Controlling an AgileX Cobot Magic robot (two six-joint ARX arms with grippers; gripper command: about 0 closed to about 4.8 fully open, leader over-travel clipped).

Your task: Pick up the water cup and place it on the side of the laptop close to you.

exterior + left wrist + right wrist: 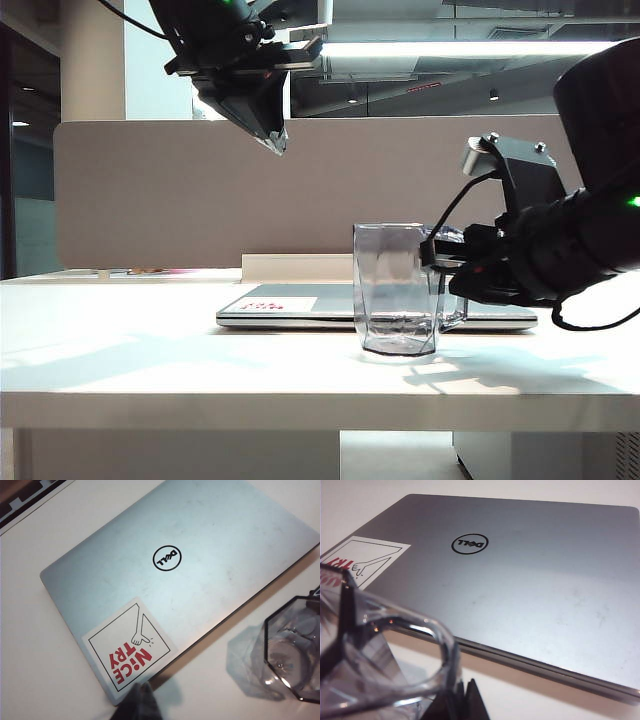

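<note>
The right tool point(452, 268) sits low over the bench point(150, 360), level with the cup point(396, 290) and on its handle side, with the laptop point(300, 305) just beyond. Its dark fingers point(462, 702) are pressed nearly together, beside the cup's clear handle point(427, 645). The cup stands upright with its thick base on the bench, directly ahead of this tool and just on the near side of the laptop's front edge, close to it but not on the lid. The laptop lies shut and flat, its lid bearing a round logo point(469, 543) and a white sticker point(131, 649) with red print at one front corner. The left tool point(262, 105) hangs high above the bench, well apart from everything, pointing down; laptop and sticker lie below it, and the cup's rim point(295, 647) lies off to one side. Only a dark tip point(141, 702) of it shows, and it is pressed together.
</note>
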